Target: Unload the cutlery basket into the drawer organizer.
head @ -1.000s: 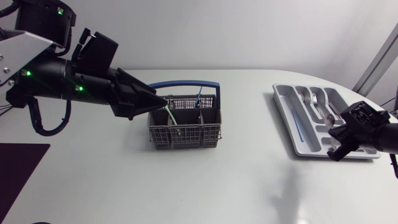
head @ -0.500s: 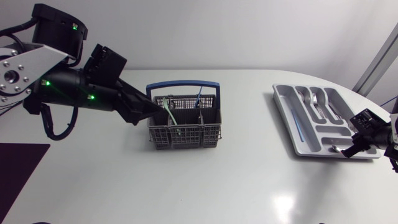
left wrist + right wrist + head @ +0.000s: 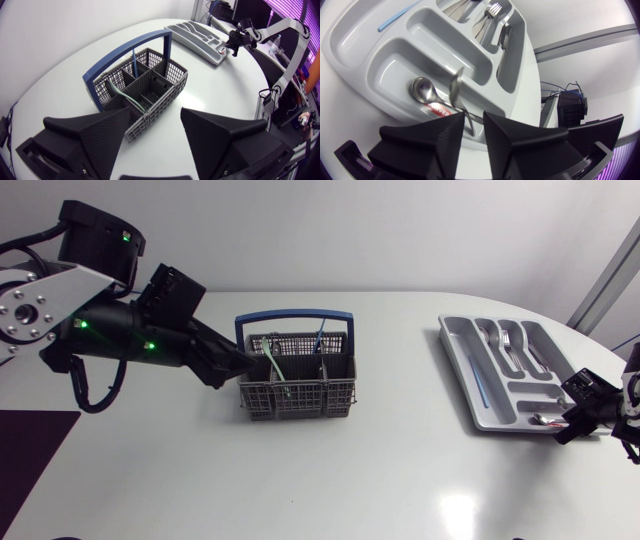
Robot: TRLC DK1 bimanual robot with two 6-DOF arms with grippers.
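Note:
The grey wire cutlery basket with its blue handle stands mid-table, holding a green-handled utensil and a blue-handled one. My left gripper is open at the basket's left side; its wrist view shows the basket just ahead of the wide-apart fingers. The grey drawer organizer lies at the right. My right gripper is at its near right corner. There a spoon lies in a compartment, its handle end between the slightly parted fingers.
Forks and spoons lie in the organizer's far compartments, and a blue-handled piece fills its long left slot. The organizer sits close to the table's right edge. A dark mat lies at the near left.
My left gripper has come down a little at the basket's left side. My right gripper has moved to the organizer's near right corner, and its fingers have parted around the spoon handle.

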